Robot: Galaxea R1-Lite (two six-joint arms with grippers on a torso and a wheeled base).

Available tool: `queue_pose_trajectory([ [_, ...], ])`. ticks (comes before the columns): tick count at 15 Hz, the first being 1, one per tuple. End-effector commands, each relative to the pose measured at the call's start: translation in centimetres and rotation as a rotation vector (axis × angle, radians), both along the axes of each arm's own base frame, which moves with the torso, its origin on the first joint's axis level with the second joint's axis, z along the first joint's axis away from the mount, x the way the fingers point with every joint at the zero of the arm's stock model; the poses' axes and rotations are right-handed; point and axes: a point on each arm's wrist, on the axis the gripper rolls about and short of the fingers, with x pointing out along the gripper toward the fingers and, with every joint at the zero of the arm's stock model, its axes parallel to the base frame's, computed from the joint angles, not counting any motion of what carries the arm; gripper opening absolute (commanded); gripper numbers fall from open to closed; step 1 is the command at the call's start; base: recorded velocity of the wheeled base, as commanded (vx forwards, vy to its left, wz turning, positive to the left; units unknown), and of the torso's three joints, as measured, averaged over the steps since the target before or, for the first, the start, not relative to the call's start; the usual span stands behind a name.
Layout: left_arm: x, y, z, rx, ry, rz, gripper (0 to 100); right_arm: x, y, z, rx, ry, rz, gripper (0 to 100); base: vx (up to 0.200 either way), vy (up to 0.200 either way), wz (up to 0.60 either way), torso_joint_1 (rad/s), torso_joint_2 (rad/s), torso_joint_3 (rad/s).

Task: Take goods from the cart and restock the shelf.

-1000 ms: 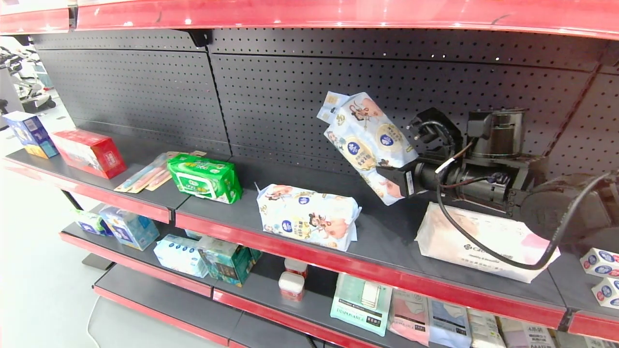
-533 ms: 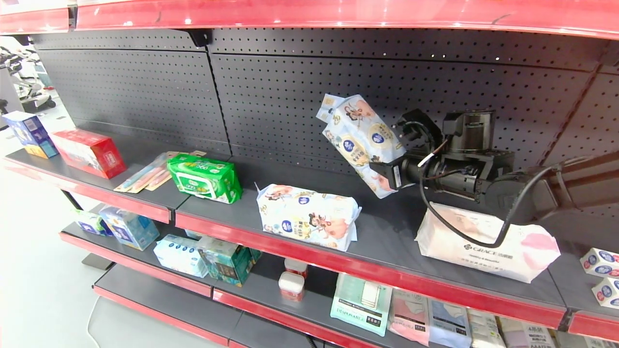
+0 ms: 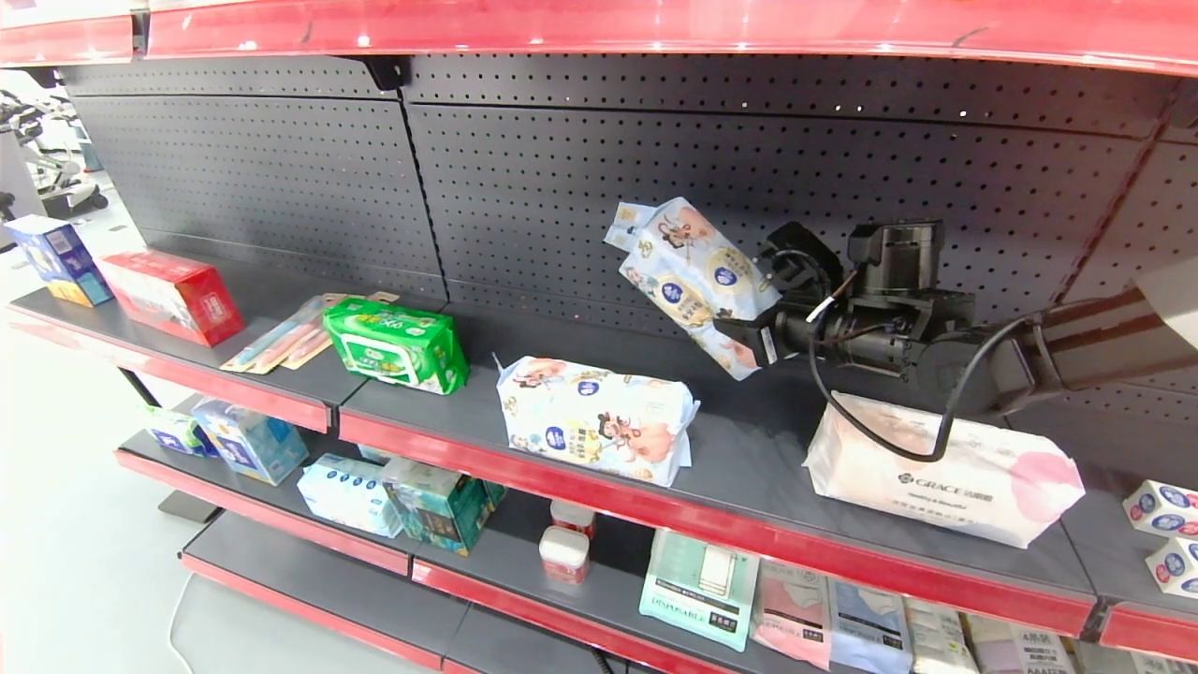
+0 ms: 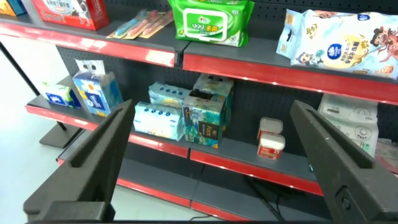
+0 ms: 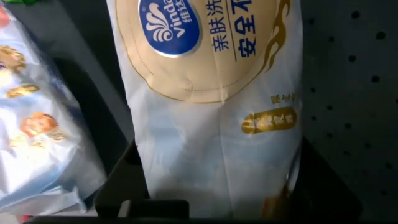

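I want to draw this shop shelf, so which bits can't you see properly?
- Head view: the lower end of the white cartoon-printed soft pack is hidden inside the right hand.
- Head view: the back edge of the big white-and-pink soft pack is hidden behind the right arm.
- Head view: the white-and-blue dotted boxes are cut off by the picture's right edge.
- Right wrist view: the held pack's two ends run past the picture's edges.
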Motion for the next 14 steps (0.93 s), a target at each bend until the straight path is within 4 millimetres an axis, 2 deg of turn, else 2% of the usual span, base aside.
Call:
queue_pose_trajectory([
  [1, 0.0, 0.0, 0.0, 0.0, 0.001, 0.001, 100, 0.5, -0.5, -0.4, -0.012, 0.0, -0.006, 0, 0.0, 0.0, 0.0, 0.0, 0.0, 0.0],
  [4, 0.0, 0.0, 0.0, 0.0, 0.001, 0.001, 100, 1.5, -2.2, -1.1, -0.02, 0.004, 0.031, 0, 0.0, 0.0, 0.0, 0.0, 0.0, 0.0],
  [5, 0.0, 0.0, 0.0, 0.0, 0.001, 0.001, 100, 1.7, -2.4, -1.3, -0.016, 0.007, 0.049, 0, 0.0, 0.0, 0.0, 0.0, 0.0, 0.0],
  [6, 0.0, 0.0, 0.0, 0.0, 0.001, 0.001, 100, 2.2, -2.3, -1.8, 0.017, 0.022, 0.148, 0, 0.0, 0.0, 0.0, 0.0, 0.0, 0.0],
  [7, 0.0, 0.0, 0.0, 0.0, 0.001, 0.001, 100, 2.2, -2.3, -1.8, 0.017, 0.022, 0.148, 0, 0.0, 0.0, 0.0, 0.0, 0.0, 0.0],
  [8, 0.0, 0.0, 0.0, -0.001, 0.001, 0.001, 100, 2.5, -2.3, -2.3, 0.041, 0.031, 0.235, 0, 0.0, 0.0, 0.0, 0.0, 0.0, 0.0],
  [12, 0.0, 0.0, 0.0, 0.0, 0.001, 0.001, 100, 3.2, -2.1, -3.0, 0.047, 0.05, 0.237, 0, 0.0, 0.0, 0.0, 0.0, 0.0, 0.0],
  [14, 0.0, 0.0, 0.0, 0.0, 0.001, 0.001, 100, 3.5, -2.7, -3.7, 0.047, 0.076, 0.223, 0, 0.0, 0.0, 0.0, 0.0, 0.0, 0.0],
])
